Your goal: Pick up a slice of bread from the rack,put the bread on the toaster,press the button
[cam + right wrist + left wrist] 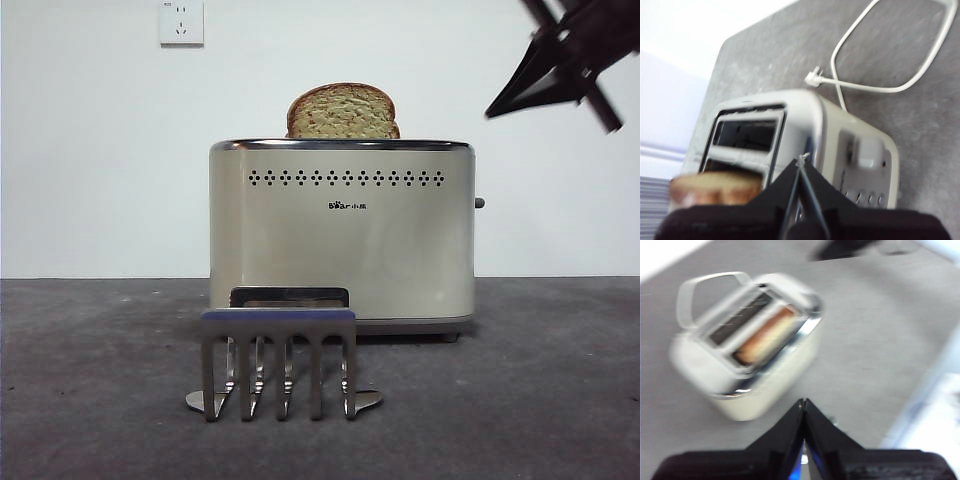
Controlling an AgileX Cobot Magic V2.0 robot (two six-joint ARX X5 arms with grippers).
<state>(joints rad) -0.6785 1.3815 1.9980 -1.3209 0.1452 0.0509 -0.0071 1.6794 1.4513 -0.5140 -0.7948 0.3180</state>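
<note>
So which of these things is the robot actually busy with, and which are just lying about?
Part of the job:
tan brown-crusted bread slice
cream boxy toaster
small grey lever knob
grey metal pronged rack
right pincer

Just lying about:
white wall socket
white power cord

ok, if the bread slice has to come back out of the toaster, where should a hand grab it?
Probably by the domed crust top of the slice of bread, the only part standing proud of the toaster. Come straight down from above, pinching across its thin faces, front to back, since the body sits hidden in the slot. The right hand is shut up high on the lever side.
</note>
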